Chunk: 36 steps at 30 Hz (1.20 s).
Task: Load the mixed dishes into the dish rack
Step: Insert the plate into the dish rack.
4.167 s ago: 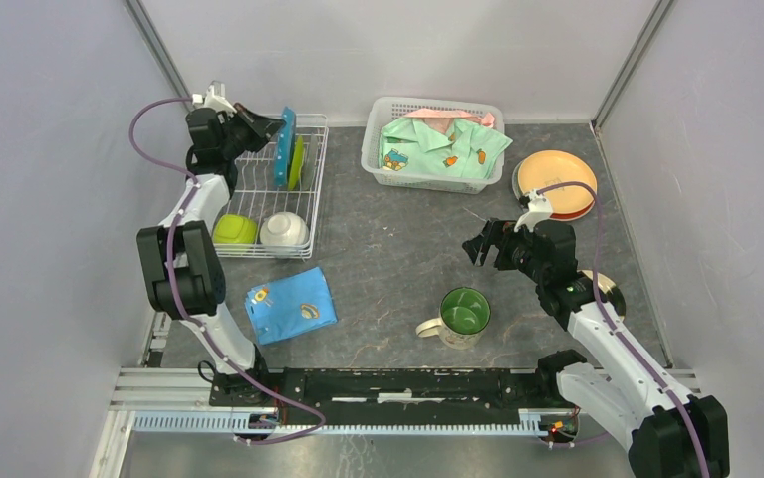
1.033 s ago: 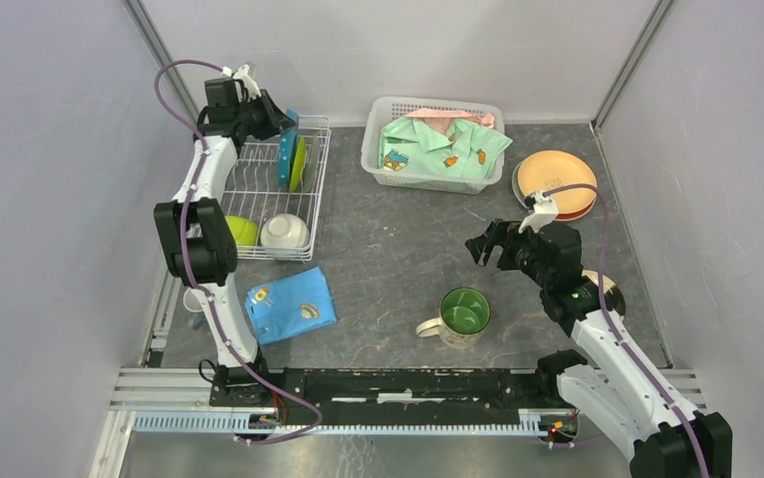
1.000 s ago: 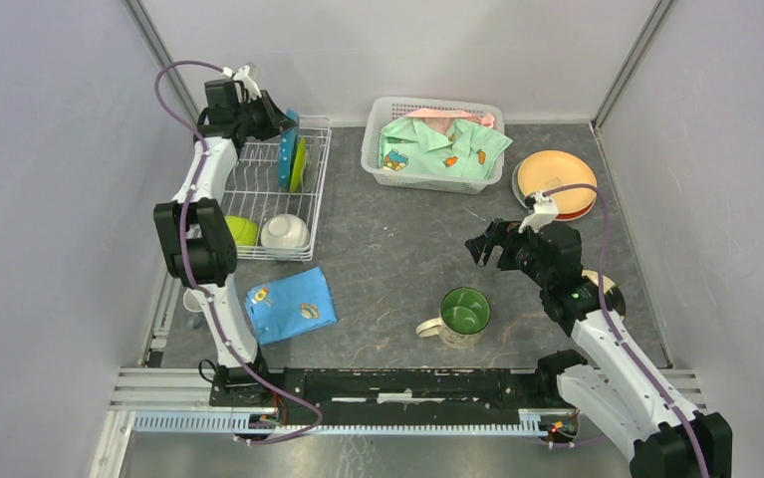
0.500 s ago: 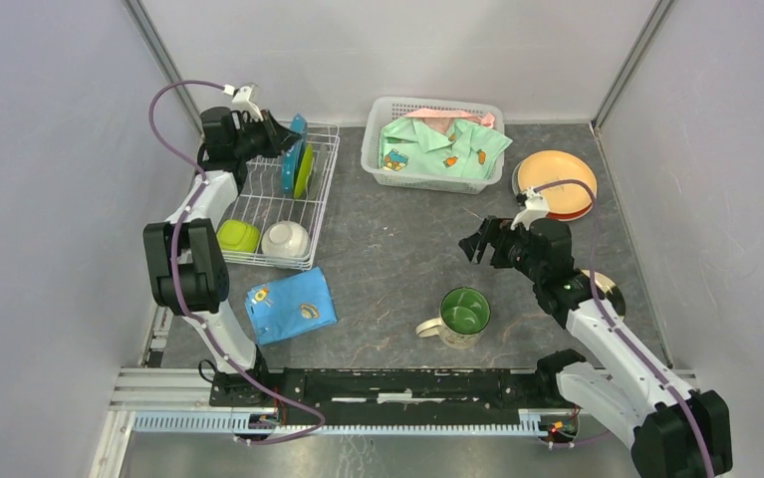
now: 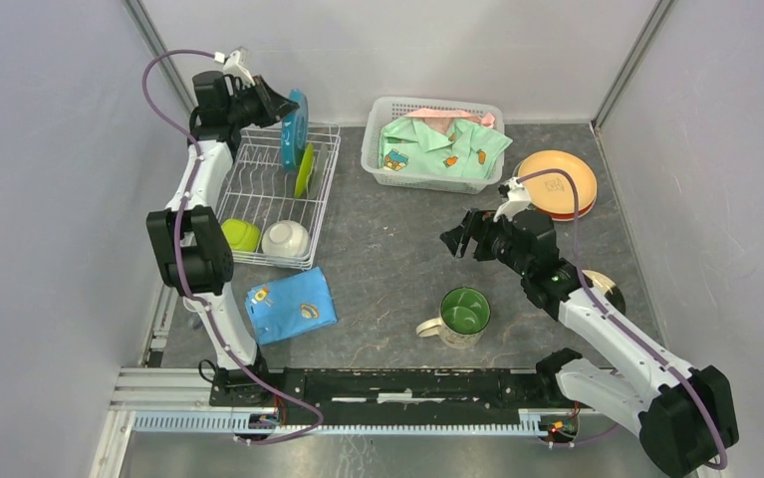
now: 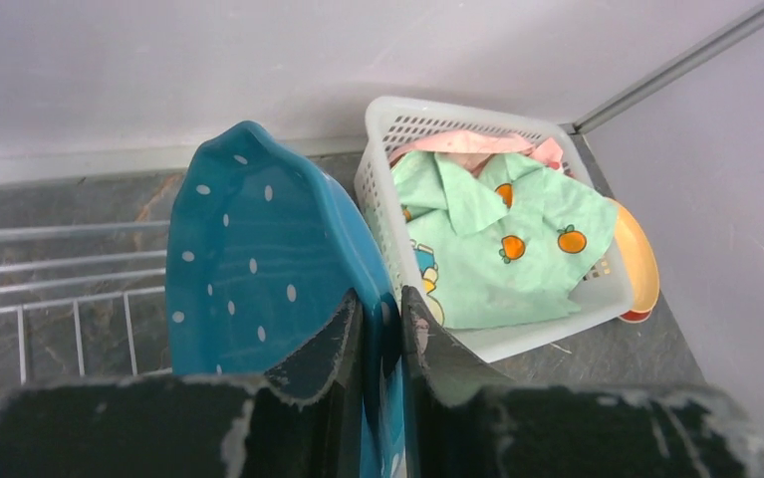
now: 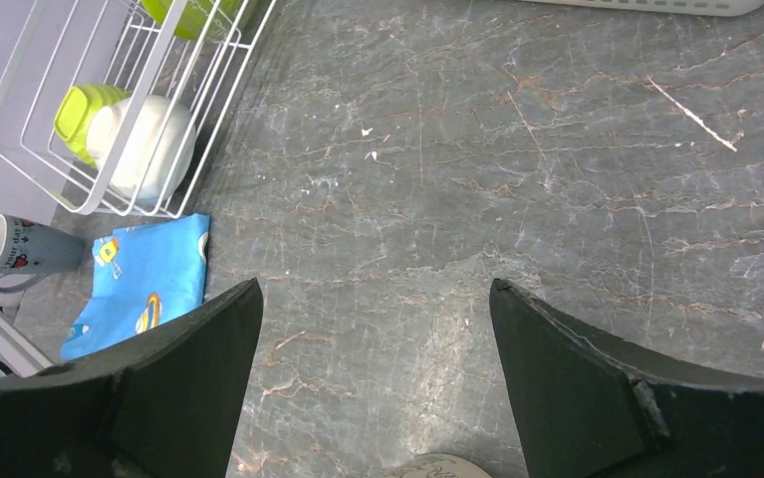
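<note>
Our left pincer, clamped on the upright blue dotted plate, hangs above the dish rack's far end; our right pincer gapes empty.

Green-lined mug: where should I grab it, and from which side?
Pinch the rim of the green-lined mug from above, one finger inside, on its far-right side. It stands upright, mouth open, handle sticking out near-left; the open right gripper hovers beyond.

No readable text, grey mug print illegible
</note>
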Tool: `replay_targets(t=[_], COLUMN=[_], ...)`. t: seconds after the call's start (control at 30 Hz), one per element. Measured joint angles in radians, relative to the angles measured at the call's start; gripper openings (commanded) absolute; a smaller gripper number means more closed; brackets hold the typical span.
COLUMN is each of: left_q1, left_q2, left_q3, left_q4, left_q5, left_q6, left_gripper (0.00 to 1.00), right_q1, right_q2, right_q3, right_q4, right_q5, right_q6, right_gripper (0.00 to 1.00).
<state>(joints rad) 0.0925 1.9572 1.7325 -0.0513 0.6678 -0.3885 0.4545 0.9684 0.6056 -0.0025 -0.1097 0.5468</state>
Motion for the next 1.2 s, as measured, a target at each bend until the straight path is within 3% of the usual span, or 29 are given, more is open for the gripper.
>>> replay_targets(t=[0.77, 1.03, 1.2], left_q1=[0.001, 0.001, 0.001], left_q2=[-0.01, -0.059, -0.064], left_q3=[0.047, -0.039, -0.103], left_q4=[-0.179, -0.221, -0.204], left_q5=[-0.029, -0.14, -0.195], left_q6=[0.079, 0.075, 0.055], left_gripper=[0.02, 0.02, 0.08], right_q1=[0.017, 0.018, 0.023], right_q2=[0.009, 0.009, 0.009], right_q3=[0.002, 0.002, 0.002], right_q4=[0.001, 0.001, 0.001], right_q5=[0.016, 0.016, 0.017], right_q6=[-0.002, -0.002, -0.002], right_gripper=[0.91, 0.91, 0.92])
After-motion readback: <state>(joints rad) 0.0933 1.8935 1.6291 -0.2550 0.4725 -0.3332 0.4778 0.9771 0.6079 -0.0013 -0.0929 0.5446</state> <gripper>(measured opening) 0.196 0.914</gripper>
